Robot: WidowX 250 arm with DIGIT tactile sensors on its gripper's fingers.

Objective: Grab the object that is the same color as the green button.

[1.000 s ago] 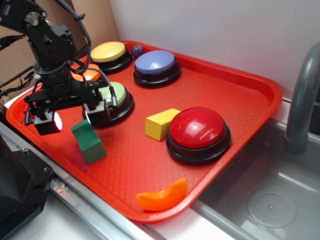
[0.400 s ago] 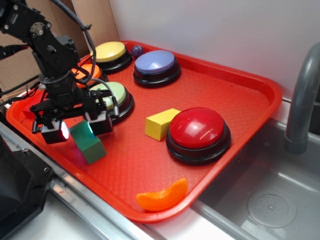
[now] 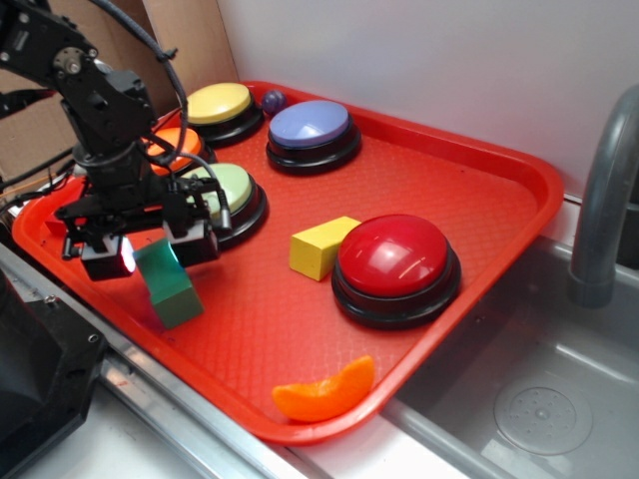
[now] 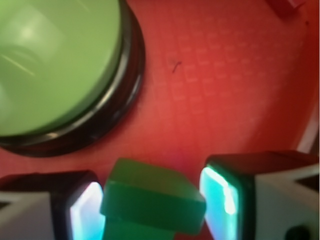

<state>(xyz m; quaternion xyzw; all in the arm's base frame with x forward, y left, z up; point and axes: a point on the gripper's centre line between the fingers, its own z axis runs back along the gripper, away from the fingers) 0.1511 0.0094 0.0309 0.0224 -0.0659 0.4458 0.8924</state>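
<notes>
**Closing on the green block at the tray's left edge**

Straddling the block (image 3: pixel 168 282) is where I have the gripper (image 3: pixel 148 248) now, at the left of the exterior view. On the wrist feed the block (image 4: pixel 152 200) sits at the bottom centre between the two pads (image 4: pixel 220 197), with a pad against each side, so I read the jaws as closed on it and already pinching. The green button (image 3: pixel 228 190) is just beyond, toward the upper left of the wrist frame, close but not touching the block.

To do this well, I'd keep the squeeze straight and steady: the block looks tilted and wedge-shaped, so an uneven pinch could twist it out or nudge it toward the tray's near rim. Whether the pads sit low enough on its sides I can't judge from these views.

The red tray (image 3: pixel 479 190) holds everything: yellow (image 3: pixel 217 103), orange (image 3: pixel 175 143), purple (image 3: pixel 310 125) and red (image 3: pixel 394 254) buttons, a yellow block (image 3: pixel 319 247) touching or just beside the red button, an orange slice (image 3: pixel 324 391) at the bottom edge, and a small purple thing (image 3: pixel 273 100) at the top.
</notes>
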